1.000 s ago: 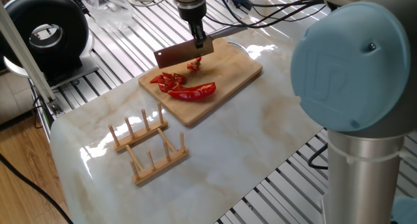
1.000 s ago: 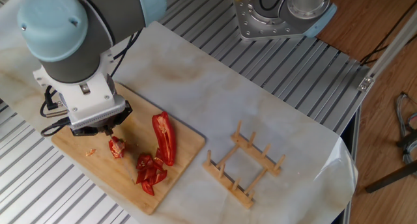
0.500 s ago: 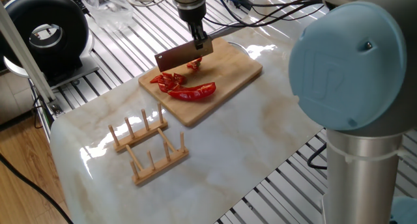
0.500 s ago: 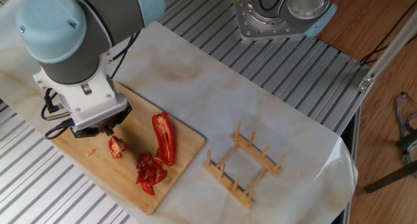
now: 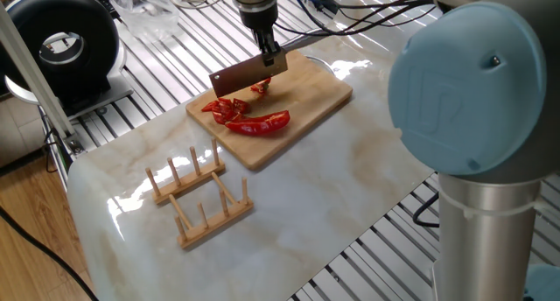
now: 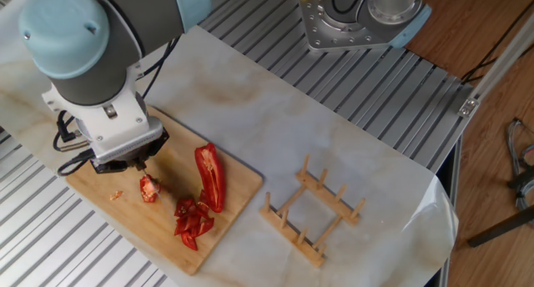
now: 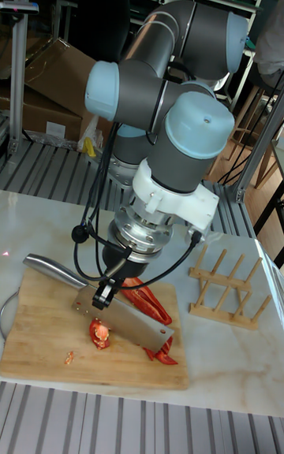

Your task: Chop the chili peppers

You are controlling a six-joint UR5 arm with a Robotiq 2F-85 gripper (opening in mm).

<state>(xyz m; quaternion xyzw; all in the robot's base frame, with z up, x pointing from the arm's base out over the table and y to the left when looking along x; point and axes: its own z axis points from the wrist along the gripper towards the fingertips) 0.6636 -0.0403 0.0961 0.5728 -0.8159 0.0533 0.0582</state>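
Barely anything differs from half a second back: the cleaver (image 5: 249, 73) sits at about the same spot over the cutting board (image 5: 324, 95), maybe a hair lower than a second ago, and the peppers haven't shifted at all.

Count-wise: one wooden cutting board, one cleaver, one wooden peg rack (image 5: 198, 195) out on the marble top (image 5: 332, 187), well apart from the board toward the near left in that view.

The chili peppers (image 5: 248, 115) are all on the board: one long whole half (image 6: 210, 177), a heap of chopped red bits (image 6: 191, 220) touching its end, one separate chunk (image 6: 149, 188) just beside the blade, and a tiny scrap (image 6: 116, 195) a bit further off.

The gripper (image 7: 113, 277) is clamped on the cleaver, right where the blade meets the steel handle (image 7: 49, 269), in the tall view. The blade is tilted and hangs over that lone chunk; I can't tell whether the edge is touching it.

Black round unit (image 5: 63, 40) sits at the far left, off the marble.
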